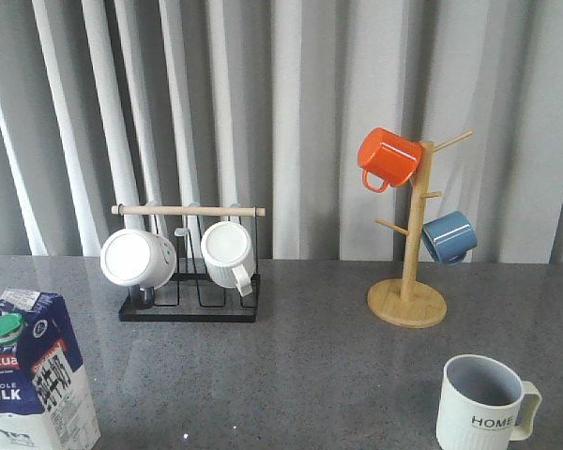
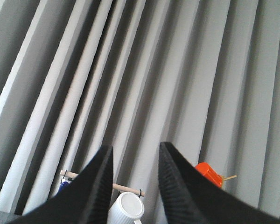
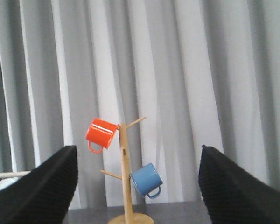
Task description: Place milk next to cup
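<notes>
The milk, a tall blue and white carton with a green cap, stands upright at the near left of the grey table. The cup, an off-white ribbed mug marked "HOME" with a grey-blue inside, stands at the near right, handle to the right. Neither gripper shows in the front view. My left gripper is open and empty, raised and aimed at the curtain. My right gripper is wide open and empty, facing the wooden mug tree. The cup is out of both wrist views, but a bit of the milk shows in the left one.
A black rack with a wooden bar holds two plain white ribbed mugs at the back left. The wooden mug tree at the back right carries an orange mug and a blue mug. Grey curtains hang behind.
</notes>
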Motion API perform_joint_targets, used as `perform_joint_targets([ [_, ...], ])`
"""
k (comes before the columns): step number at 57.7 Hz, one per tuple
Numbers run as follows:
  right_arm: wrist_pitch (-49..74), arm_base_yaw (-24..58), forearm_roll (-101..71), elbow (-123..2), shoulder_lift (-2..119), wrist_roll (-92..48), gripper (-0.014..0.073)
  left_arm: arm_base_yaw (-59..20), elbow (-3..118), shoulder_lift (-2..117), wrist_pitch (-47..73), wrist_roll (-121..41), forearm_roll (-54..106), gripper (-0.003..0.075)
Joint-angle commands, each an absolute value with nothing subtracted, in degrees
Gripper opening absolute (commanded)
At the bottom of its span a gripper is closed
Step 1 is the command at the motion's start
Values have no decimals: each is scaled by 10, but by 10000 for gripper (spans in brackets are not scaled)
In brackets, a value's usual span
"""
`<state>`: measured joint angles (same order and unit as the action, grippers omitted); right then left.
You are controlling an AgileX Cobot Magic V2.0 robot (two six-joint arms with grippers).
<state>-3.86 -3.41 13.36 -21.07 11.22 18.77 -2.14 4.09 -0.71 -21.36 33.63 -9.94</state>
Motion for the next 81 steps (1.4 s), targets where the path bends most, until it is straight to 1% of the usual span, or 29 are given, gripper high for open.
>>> perform_joint_targets([
  [1, 20, -36, 165, -284, 171, 149, 510, -23, 62, -12, -231, 344, -93, 249],
  [11, 155, -36, 178, -441, 308, 88, 510, -23, 62, -12, -220, 344, -93, 249],
  [18, 241, -36, 152, -516, 399, 34, 507, -23, 62, -12, -221, 344, -93, 249],
  [25, 280, -36, 88, -526, 467, -35, 500, -23, 62, -12, -222, 343, -93, 247],
  [31, 285, -36, 40, -525, 508, -72, 500, -23, 62, -12, -222, 343, -93, 247],
  [43, 312, -36, 26, -525, 549, -81, 500, -23, 62, -12, -221, 343, -93, 247],
  [49, 306, -36, 23, -520, 555, -80, 499, -23, 62, -12, -221, 343, -93, 247],
  [57, 262, -36, 23, -462, 555, -73, 477, -23, 62, -12, -221, 343, -93, 247],
  [65, 197, -36, 23, -410, 555, -73, 451, -23, 62, -12, -221, 343, -93, 247],
  [81, 93, -36, 22, -358, 562, -69, 451, -23, 62, -12, -221, 343, -93, 247],
])
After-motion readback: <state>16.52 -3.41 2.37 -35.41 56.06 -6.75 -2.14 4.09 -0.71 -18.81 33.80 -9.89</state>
